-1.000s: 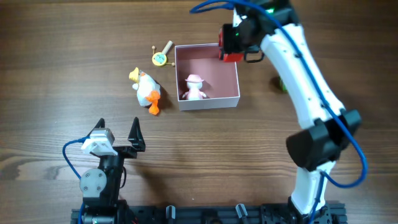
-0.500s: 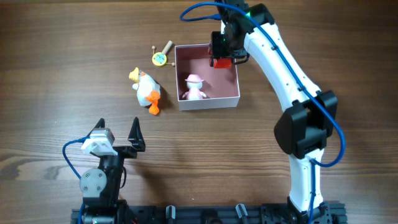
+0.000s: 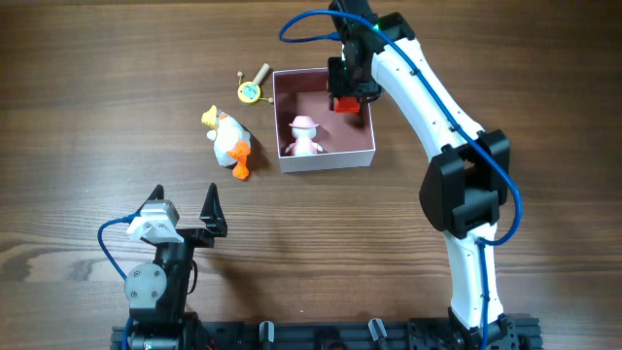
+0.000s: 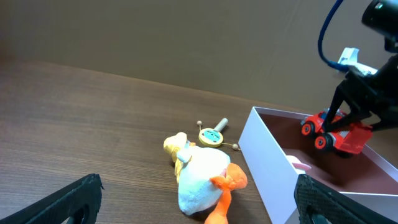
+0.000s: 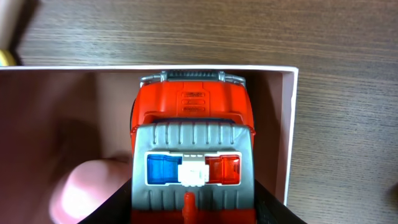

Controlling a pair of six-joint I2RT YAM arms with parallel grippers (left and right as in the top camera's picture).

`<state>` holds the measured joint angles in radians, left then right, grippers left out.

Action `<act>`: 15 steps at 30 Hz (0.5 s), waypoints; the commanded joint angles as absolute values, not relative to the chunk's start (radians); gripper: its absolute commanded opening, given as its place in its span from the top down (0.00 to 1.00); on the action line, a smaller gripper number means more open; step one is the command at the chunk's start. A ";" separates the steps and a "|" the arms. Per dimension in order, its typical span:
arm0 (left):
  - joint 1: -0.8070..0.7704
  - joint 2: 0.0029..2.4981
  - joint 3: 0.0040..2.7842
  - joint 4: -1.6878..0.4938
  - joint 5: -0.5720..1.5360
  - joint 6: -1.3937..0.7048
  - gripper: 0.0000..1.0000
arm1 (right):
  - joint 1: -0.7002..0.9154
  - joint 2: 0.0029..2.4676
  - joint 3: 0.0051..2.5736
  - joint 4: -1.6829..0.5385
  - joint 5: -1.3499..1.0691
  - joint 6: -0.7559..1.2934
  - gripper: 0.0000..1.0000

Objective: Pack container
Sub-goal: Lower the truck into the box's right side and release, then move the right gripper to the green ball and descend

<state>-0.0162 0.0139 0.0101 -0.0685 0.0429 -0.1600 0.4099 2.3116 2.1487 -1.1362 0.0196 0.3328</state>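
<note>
Pink figurine (image 3: 305,135) in container (image 3: 326,161) near held red truck (image 3: 347,101); duck (image 3: 229,143), rattle (image 3: 251,91) outside.

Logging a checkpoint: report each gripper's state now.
Left gripper: open, empty.
Right gripper: shut on the red toy truck.

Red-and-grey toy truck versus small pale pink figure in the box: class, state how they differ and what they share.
The red-and-grey toy truck is vivid, with blue and red roof lights; the small pale pink figure is pastel. The truck is clamped in the right gripper; the figure rests free. Both are within the pink-lined white container.
</note>
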 commanded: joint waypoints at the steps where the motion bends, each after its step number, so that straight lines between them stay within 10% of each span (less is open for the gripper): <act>1: -0.008 0.006 0.006 -0.072 0.059 -0.169 0.00 | 0.416 2.356 2.150 -1.130 0.052 0.340 0.58; 15: -0.008 0.006 0.006 -0.072 0.059 -0.169 0.00 | 0.416 2.375 2.149 -1.134 0.063 0.332 0.50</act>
<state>-0.0162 0.0139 0.0101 -0.0685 0.0429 -0.1600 0.4099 2.3581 2.1487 -1.1362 0.0315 0.3328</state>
